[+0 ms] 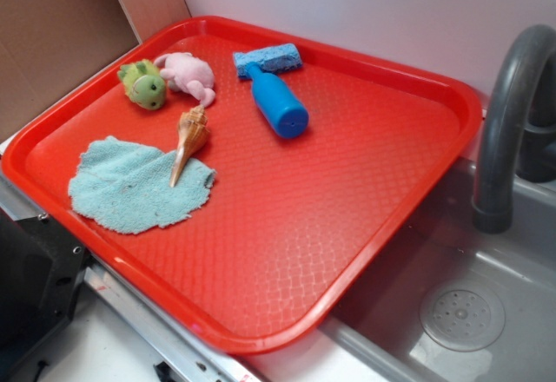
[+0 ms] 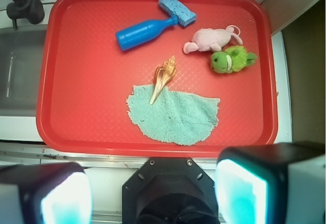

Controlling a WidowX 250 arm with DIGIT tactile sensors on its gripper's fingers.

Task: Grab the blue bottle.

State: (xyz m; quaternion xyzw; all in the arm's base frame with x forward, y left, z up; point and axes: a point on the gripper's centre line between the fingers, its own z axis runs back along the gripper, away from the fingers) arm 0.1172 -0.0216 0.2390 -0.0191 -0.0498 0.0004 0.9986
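Blue bottle [image 2: 141,32]: far on tray [image 2: 76,122], likely light, stiff, slippery; grip mid-body. My claw [image 2: 153,193]: spread wide, grasping nothing.

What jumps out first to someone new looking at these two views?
The big red tray fills most of the frame, beside a grey sink with a dark faucet. On it, the blue bottle lies on its side near the far edge, its neck touching a light-blue sponge. Nearer sits a teal cloth with a seashell partly on it; the open gripper hangs off the tray's near edge, holding nothing.
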